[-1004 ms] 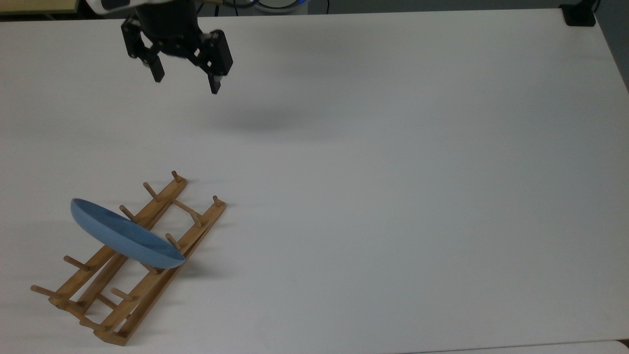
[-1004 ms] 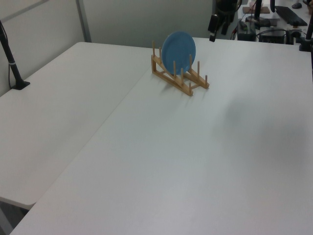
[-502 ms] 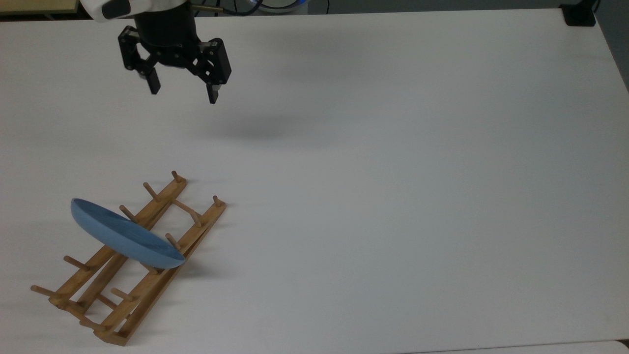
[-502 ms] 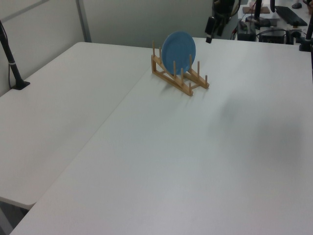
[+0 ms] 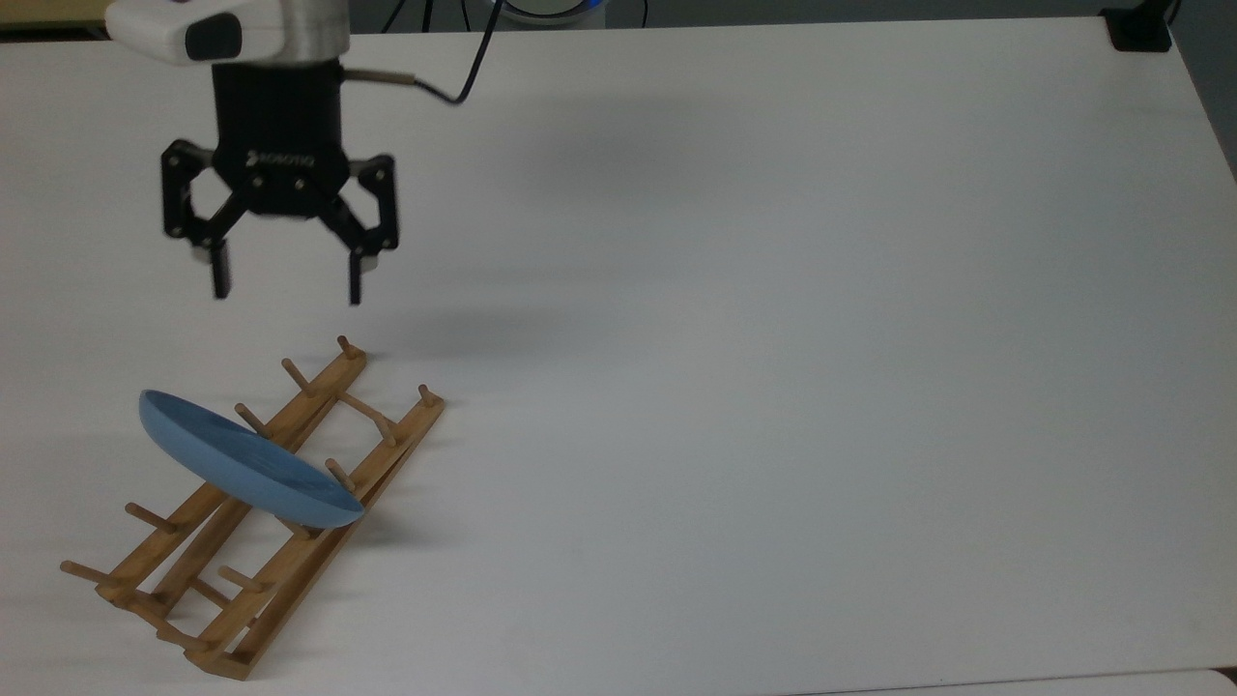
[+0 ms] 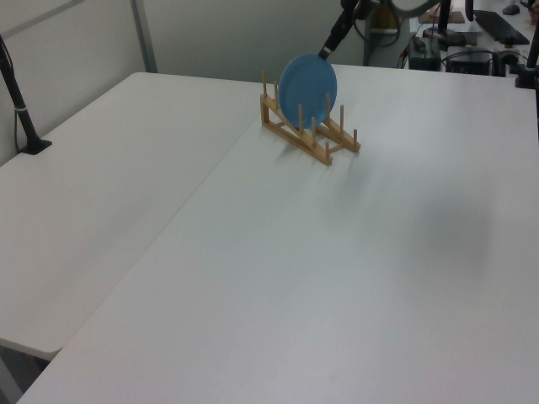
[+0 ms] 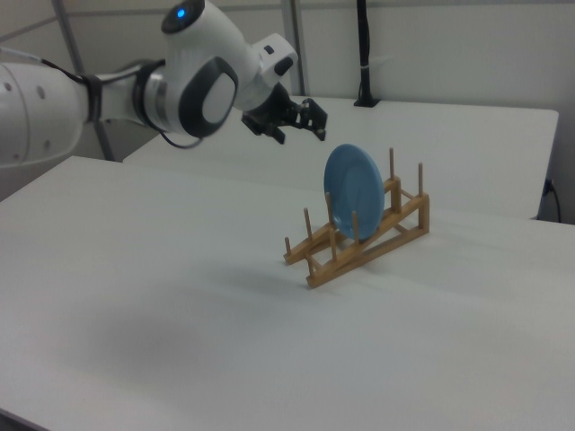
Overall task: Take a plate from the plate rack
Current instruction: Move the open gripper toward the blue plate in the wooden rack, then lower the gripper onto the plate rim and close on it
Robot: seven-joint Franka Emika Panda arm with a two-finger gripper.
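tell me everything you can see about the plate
The plate is round, shallow and plain light blue, with a matte look and a raised rim. It stands on edge in the rack, held between upright pegs and leaning slightly, in the middle part of the rack. In the top view it shows as a thin ellipse. Only the rack touches it. The gripper hangs open above the table, apart from it.
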